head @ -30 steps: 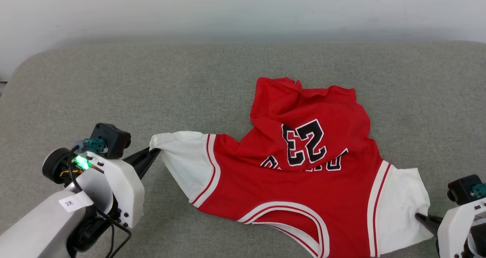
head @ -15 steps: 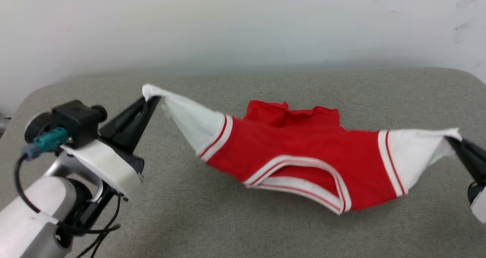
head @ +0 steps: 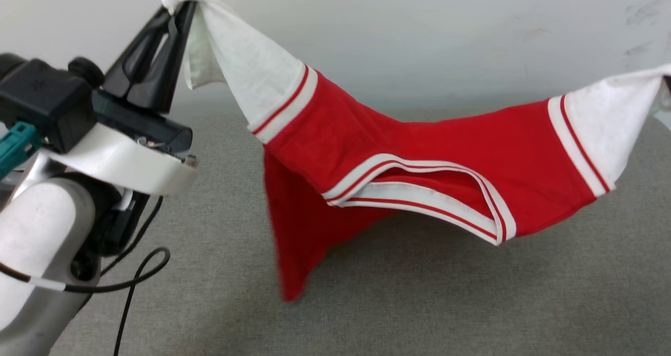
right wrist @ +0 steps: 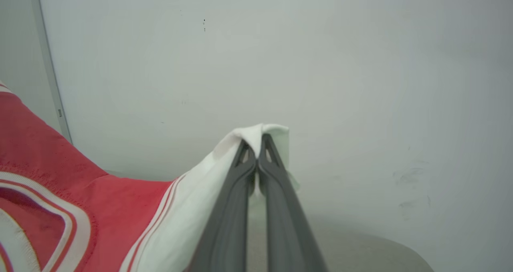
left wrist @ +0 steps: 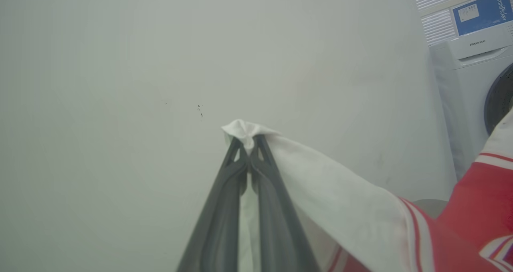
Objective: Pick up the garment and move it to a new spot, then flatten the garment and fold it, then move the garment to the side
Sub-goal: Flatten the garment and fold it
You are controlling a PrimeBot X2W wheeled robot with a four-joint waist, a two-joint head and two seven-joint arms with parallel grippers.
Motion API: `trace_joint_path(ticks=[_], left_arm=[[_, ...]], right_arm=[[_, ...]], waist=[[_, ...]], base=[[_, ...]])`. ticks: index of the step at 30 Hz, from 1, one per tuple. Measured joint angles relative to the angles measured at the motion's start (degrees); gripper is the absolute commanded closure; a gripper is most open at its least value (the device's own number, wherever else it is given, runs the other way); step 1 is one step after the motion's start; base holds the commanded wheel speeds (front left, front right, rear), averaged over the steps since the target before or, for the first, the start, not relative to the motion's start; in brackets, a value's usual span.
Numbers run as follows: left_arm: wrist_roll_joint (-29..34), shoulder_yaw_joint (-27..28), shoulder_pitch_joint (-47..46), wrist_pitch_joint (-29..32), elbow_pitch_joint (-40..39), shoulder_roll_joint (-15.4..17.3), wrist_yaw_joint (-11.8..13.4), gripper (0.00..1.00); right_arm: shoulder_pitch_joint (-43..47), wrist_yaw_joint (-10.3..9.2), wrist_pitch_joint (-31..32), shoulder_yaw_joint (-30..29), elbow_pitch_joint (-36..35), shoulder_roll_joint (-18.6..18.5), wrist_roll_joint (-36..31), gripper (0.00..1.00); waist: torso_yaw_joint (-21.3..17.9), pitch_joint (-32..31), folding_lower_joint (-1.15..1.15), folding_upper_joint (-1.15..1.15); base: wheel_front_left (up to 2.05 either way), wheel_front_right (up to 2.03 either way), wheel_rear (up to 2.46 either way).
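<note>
**A:** Where was the garment (head: pixel 419 136) when you looked?

**B:** Up in the air, strung between the two arms above the grey cushion (head: pixel 472 303). It sagged in the middle like a hammock, and the striped collar (head: pixel 419 191) gaped towards the robot.

**A:** And the grippers?

**B:** The left gripper (head: pixel 178 10) was raised high against the pale wall (head: pixel 419 41). Its dark fingers (left wrist: pixel 228 200) were pinched tight on the tip of one white sleeve (head: pixel 246 73), and a small tuft of cloth poked out past them. The right gripper (right wrist: pixel 258 138) was clenched the same way on the tip of the other white sleeve (head: pixel 613 120). From where I stood it looked lower than the left.

**A:** Was any of it resting on the cushion?

**B:** A red flap (head: pixel 291 261) hung down under the left side. Its corner was blurred, so I couldn't tell whether it touched the cushion.

**A:** Anything else about?

**B:** A white washing machine (left wrist: pixel 473 83) stood against the wall, off beyond the garment.
</note>
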Motion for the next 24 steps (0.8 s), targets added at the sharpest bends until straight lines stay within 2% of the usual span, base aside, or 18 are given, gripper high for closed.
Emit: trace_joint_path(ticks=[6,11,16,24], left_arm=[[2.08,-0.32,-4.96,0.11,1.93,-2.32,0.78,1.0],[2.82,-0.29,-11.23,0.21,5.22,-4.69,-0.2,1.0],[3.65,0.55,-19.95,-0.33,10.76,-7.7,-1.15,1.0],[6.13,0.94,-35.99,-2.4,22.8,-12.73,-3.63,1.0]], right_arm=[[-5.48,0.0,1.2,-0.74,-0.8,1.96,-1.83,1.0],[-13.13,0.0,0.89,-0.44,1.99,2.25,-3.03,1.0],[-24.41,0.0,-0.51,1.16,7.19,2.11,-4.85,1.0],[-43.76,0.0,-4.93,5.39,19.76,2.56,-9.01,1.0]], waist=[[-0.03,1.1,0.0,0.0],[-0.08,3.99,0.0,0.0],[-0.07,8.7,0.0,0.0],[-0.28,17.84,0.01,0.0]], base=[[0.0,0.0,0.0],[0.0,0.0,0.0],[0.0,0.0,0.0],[0.0,0.0,0.0]])
